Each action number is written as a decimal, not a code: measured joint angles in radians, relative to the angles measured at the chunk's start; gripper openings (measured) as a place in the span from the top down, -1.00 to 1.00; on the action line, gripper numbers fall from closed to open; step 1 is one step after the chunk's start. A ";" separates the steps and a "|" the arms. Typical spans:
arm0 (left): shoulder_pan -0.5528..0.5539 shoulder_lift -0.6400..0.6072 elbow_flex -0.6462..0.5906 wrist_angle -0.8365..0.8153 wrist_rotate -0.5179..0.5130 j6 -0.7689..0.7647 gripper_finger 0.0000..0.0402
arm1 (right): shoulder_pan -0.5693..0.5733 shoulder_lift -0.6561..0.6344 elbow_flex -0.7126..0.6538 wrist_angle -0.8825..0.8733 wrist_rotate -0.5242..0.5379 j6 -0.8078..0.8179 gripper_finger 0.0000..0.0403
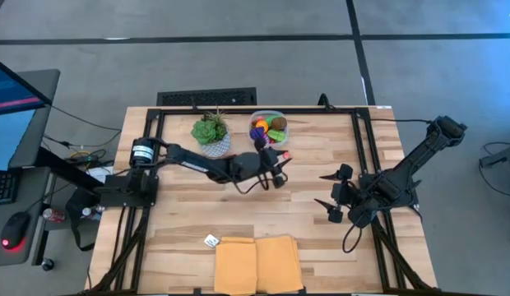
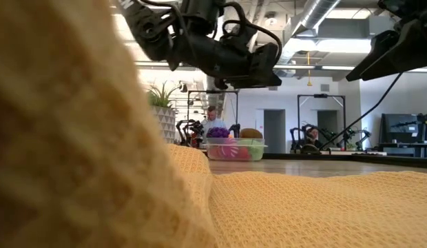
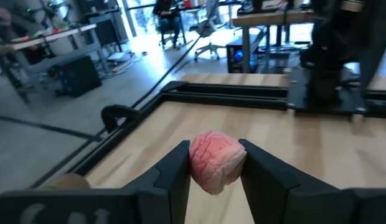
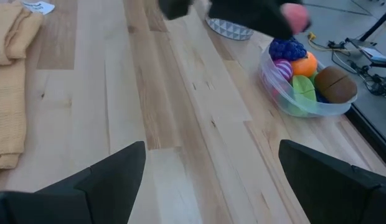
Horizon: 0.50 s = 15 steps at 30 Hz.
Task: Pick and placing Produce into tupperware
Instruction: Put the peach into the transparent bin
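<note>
- Clear, squarish tupperware (image 1: 269, 125) with rounded corners, just beside the white plant pot (image 1: 215, 147) at the table's far edge; already heaped with purple, orange, pink, green and brown produce (image 4: 303, 78).
- Right gripper (image 1: 328, 197) spread wide, empty, well apart from the tupperware.
- Left gripper (image 1: 281, 164) just short of the tupperware, pinching a pink piece (image 3: 216, 160).
- Rounded, wrinkled, pale pink lump; no clear long axis or pointing direction.

Low view: yellow cloth (image 2: 96, 172) blurred, hiding most of table.
</note>
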 joint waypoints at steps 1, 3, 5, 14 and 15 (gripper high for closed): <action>0.009 0.000 0.011 -0.014 0.000 -0.007 0.42 | 0.000 0.000 0.000 0.000 0.000 0.000 -0.94; 0.024 0.000 0.034 -0.046 0.000 -0.016 0.42 | 0.000 0.000 0.000 0.000 0.000 0.000 -0.94; 0.038 0.000 0.054 -0.079 0.000 -0.020 0.42 | 0.000 0.000 0.000 0.000 0.000 0.000 -0.94; 0.080 0.000 0.087 -0.127 0.004 -0.035 0.42 | 0.000 0.000 0.000 0.000 0.000 0.000 -0.94; 0.087 0.000 0.087 -0.131 0.011 -0.041 0.42 | 0.000 0.000 0.000 0.000 0.000 0.000 -0.94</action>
